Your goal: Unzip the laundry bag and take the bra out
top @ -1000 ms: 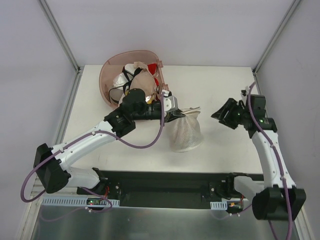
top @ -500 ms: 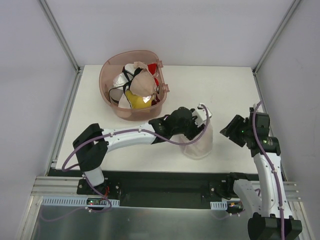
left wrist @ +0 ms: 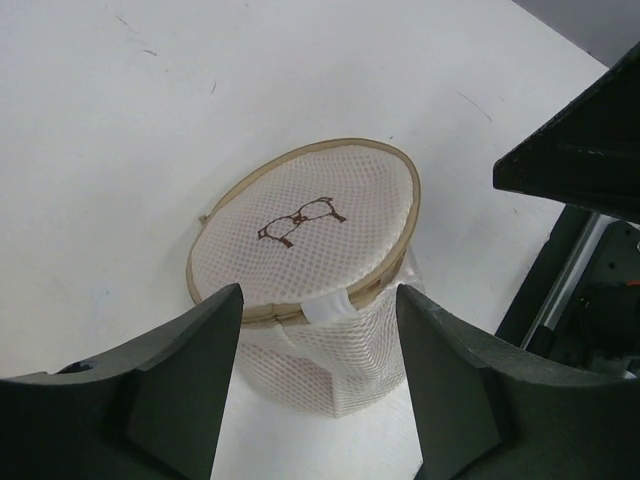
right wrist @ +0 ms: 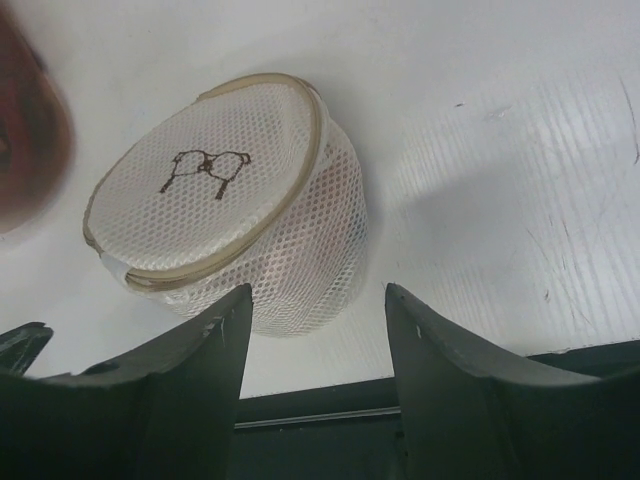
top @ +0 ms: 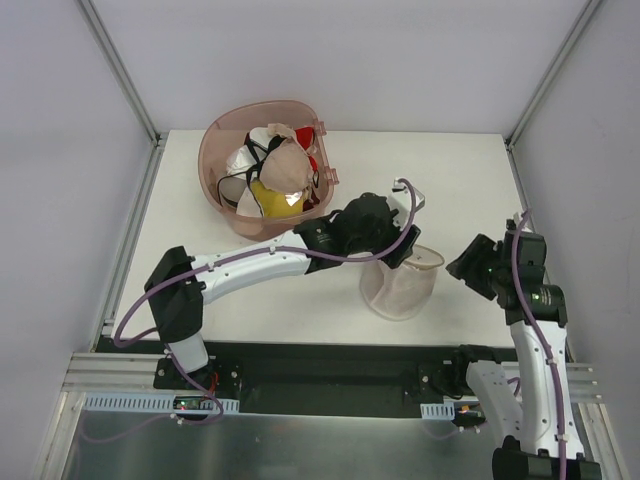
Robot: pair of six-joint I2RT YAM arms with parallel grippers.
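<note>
Step 1, unzipping, not begun. Hovering left gripper open, empty, over zipped laundry bag, 5 o'clock of tub; right gripper open at 3 o'clock. Next: pin bag, find and pinch zip pull.

Pink plastic tub holding yellow garment, beige bra, white table

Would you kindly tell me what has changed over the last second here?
The left gripper carried the bag rightward from beside the tub, set it down and let go. The right gripper drew back toward its base. The tub stayed put.
</note>
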